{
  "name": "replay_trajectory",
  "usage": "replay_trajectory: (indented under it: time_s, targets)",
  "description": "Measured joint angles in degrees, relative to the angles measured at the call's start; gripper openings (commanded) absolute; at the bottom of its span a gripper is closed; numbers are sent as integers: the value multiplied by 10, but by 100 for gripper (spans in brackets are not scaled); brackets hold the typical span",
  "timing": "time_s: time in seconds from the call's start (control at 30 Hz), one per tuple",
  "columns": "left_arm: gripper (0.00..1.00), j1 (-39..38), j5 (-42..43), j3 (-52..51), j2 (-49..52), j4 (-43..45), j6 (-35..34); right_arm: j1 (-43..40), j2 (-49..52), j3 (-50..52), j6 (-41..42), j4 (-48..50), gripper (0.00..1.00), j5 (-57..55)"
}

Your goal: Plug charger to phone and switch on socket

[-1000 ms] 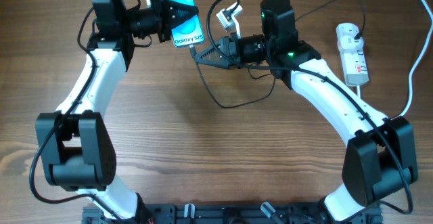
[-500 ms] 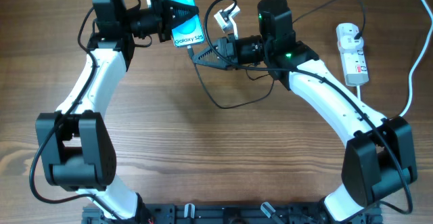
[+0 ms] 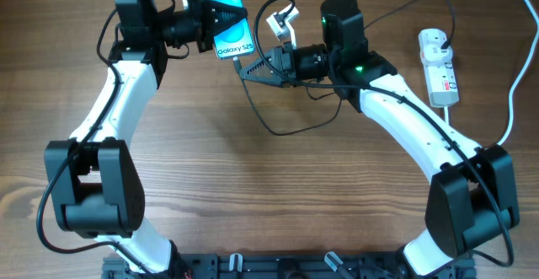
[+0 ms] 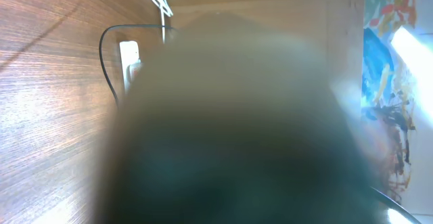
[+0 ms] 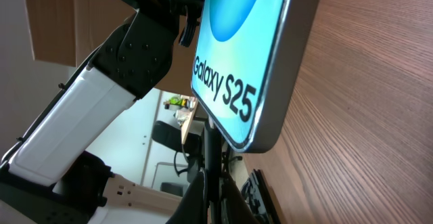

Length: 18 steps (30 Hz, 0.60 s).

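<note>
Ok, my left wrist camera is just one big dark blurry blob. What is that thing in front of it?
Observer: That's the phone. The left fingers are gripping it right against your lens.
Operator: Where did the cable go?
Observer: The right fingers are pinching the black cable, and its tip is up against the phone's bottom edge.
Operator: Which way does the screen face?
Observer: Up toward the overhead camera. It is blue and reads Galaxy S25.
</note>
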State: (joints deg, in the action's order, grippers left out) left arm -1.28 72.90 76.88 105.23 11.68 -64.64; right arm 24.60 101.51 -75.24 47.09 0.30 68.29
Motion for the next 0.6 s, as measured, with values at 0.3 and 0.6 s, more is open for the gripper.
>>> replay_trajectory:
  time_s: [0.3, 0.6]
  targets:
    - [4, 5, 0, 0, 0, 0, 0, 0, 0, 0, -1, 1, 4, 3]
    - [4, 6, 0, 0, 0, 0, 0, 0, 0, 0, -2, 2, 4, 11]
